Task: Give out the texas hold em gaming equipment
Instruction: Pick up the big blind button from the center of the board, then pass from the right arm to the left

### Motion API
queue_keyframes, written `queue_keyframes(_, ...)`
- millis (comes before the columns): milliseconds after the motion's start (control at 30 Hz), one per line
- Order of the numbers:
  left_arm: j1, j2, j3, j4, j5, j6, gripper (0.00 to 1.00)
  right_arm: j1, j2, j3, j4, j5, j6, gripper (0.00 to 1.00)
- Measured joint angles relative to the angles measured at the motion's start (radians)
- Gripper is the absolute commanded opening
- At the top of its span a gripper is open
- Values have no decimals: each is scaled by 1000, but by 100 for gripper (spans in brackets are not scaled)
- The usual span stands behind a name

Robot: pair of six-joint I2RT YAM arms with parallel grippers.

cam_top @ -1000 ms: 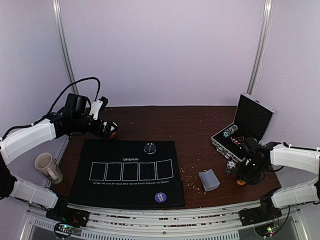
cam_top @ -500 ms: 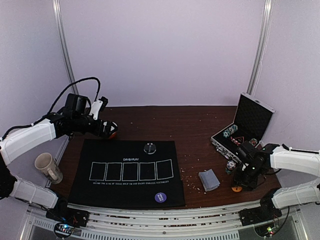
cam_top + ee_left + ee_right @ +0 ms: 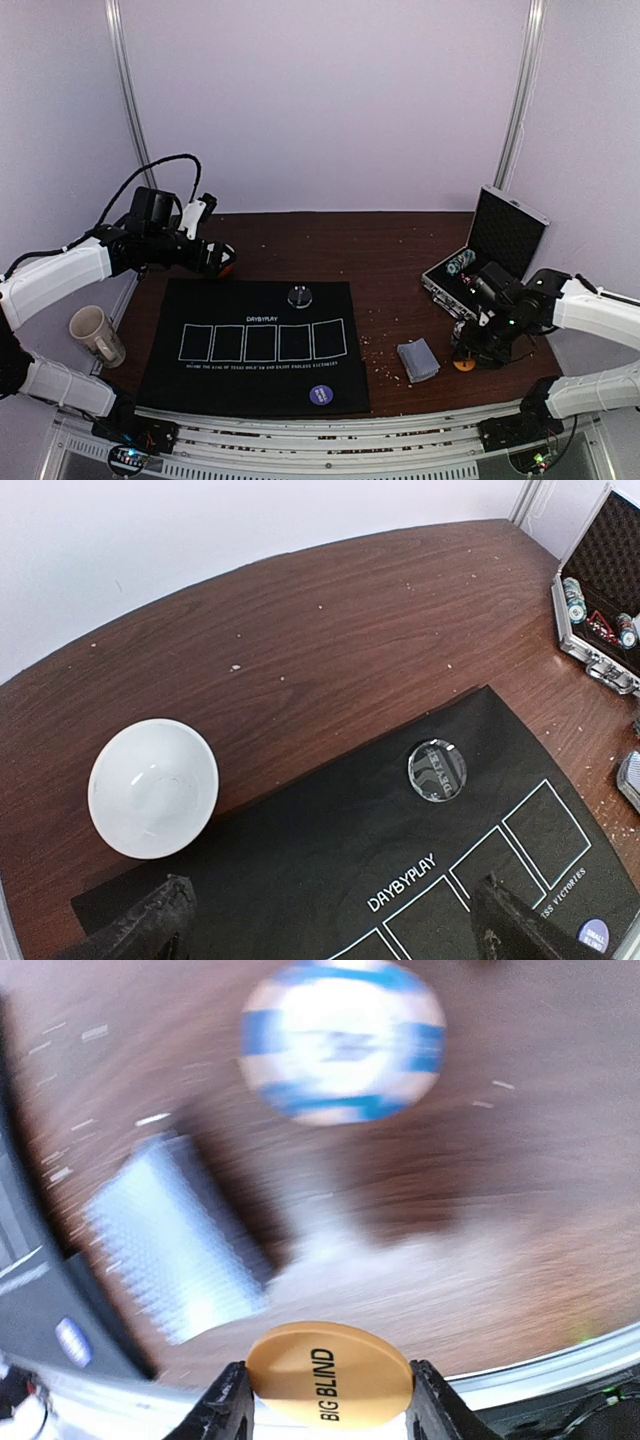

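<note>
My right gripper (image 3: 330, 1395) is shut on an orange "BIG BLIND" chip (image 3: 330, 1372), held by its edges just above the table. In the top view that chip (image 3: 464, 365) hangs to the right of the grey-blue deck of cards (image 3: 418, 360). The blurred right wrist view shows the deck (image 3: 175, 1260) and a blue-and-white chip (image 3: 343, 1040) on the wood. A clear round disc (image 3: 299, 296) and a purple-blue chip (image 3: 321, 395) lie on the black mat (image 3: 250, 385). My left gripper (image 3: 333, 920) is open and empty, high over the mat's far left corner.
An open metal case (image 3: 492, 252) with more chips stands at the far right. A white bowl (image 3: 153, 787) sits off the mat's far left corner. A beige mug (image 3: 96, 335) lies to the left of the mat. Crumbs dot the wood near the deck.
My right gripper has carried the orange chip leftward, closer to the deck. The left arm has not moved.
</note>
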Motion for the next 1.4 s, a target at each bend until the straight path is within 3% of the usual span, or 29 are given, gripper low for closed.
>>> queue_keyframes(233,0,0,12,0,52,-1,96,210,-25,98,106,-23,3,33)
queue_keyframes(433,-13,0,20,8,199,-12,87,354,164,257,224,21,-94,34)
queue_keyframes(567,-51,5,20,23,360,-26,81,414,340,443,330,114,-271,34)
queue_keyframes(700,-90,14,18,32,504,-45,80,463,484,591,431,216,-481,34)
queue_keyframes(867,-113,2,-24,92,584,-75,84,514,621,711,568,311,-745,34)
queue_keyframes(1100,-122,-6,-85,192,608,-134,80,547,705,771,705,359,-956,34)
queue_keyframes(1267,-126,-10,-96,253,599,-157,69,556,754,824,730,367,-1030,33)
queue_keyframes(1400,-131,-13,-97,279,568,-163,51,562,786,857,738,368,-1069,33)
